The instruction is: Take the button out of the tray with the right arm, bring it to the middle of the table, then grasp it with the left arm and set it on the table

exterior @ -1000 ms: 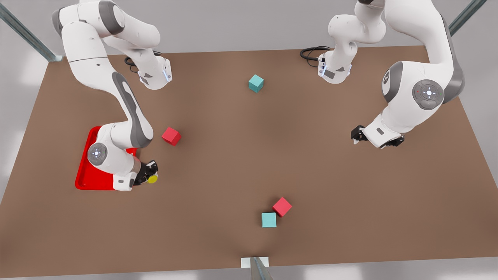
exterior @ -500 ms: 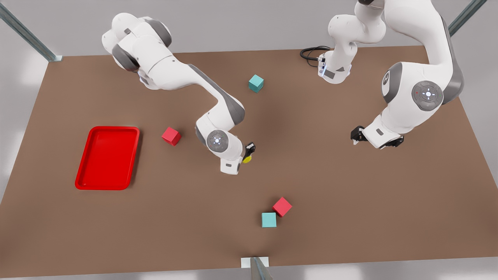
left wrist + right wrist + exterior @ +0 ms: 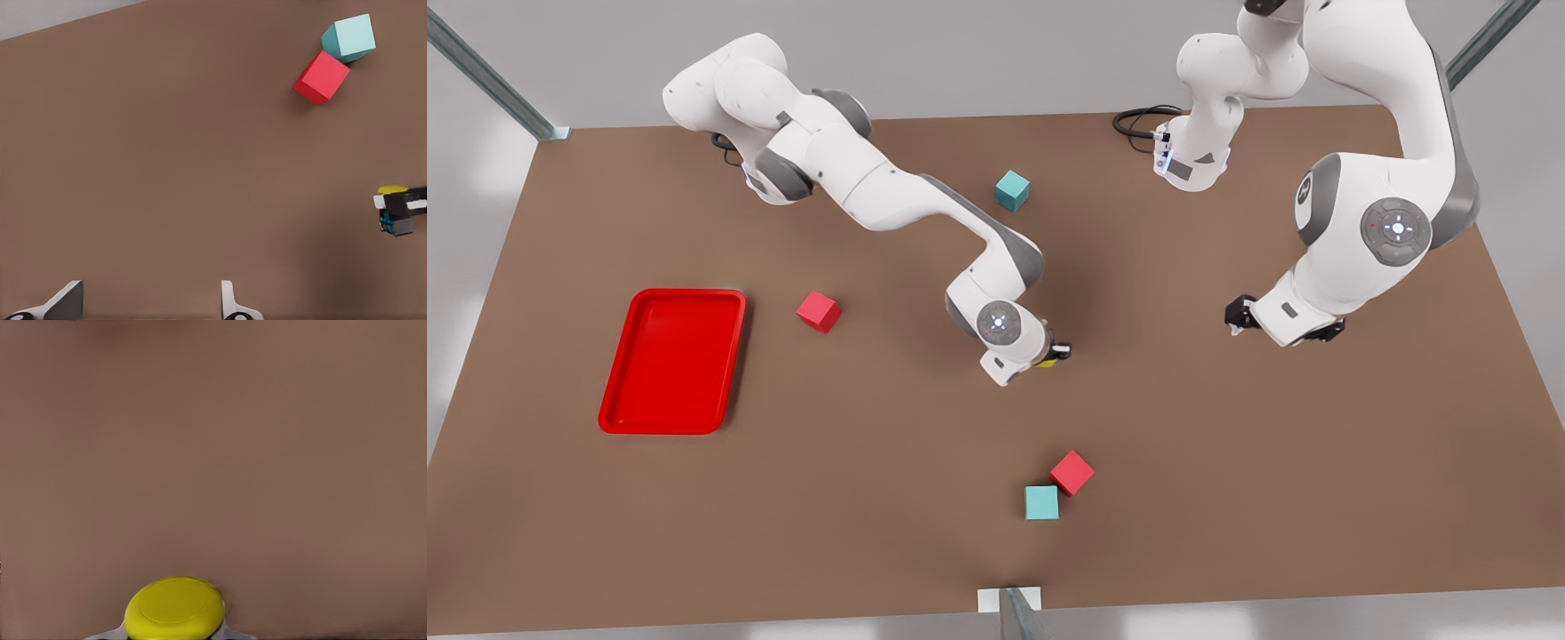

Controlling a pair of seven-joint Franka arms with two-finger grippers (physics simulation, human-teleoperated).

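The yellow-capped button (image 3: 1049, 362) hangs just above the middle of the table (image 3: 889, 533), with my right gripper (image 3: 1055, 355) shut on it. Its round yellow cap (image 3: 175, 609) sits between my right gripper's fingertips over bare tabletop. The red tray (image 3: 671, 360) lies at the front view's left with nothing in it. Over the table at the front view's right, my left gripper (image 3: 1280, 325) hovers open, its fingertips (image 3: 230, 303) spread wide and holding nothing. In the left wrist view, the right gripper (image 3: 400, 212) with the button (image 3: 392, 190) appears farther off.
A red cube (image 3: 818, 311) sits between tray and table centre. A teal cube (image 3: 1012, 190) lies toward the far edge. A red cube (image 3: 1072, 472) and a teal cube (image 3: 1041, 502) touch near the front edge, also red (image 3: 322, 77) and teal (image 3: 349, 38) in the left wrist view.
My right arm has carried the button from the tray's edge across to the middle of the table, leaving the tray uncovered. The left arm has shifted only slightly.
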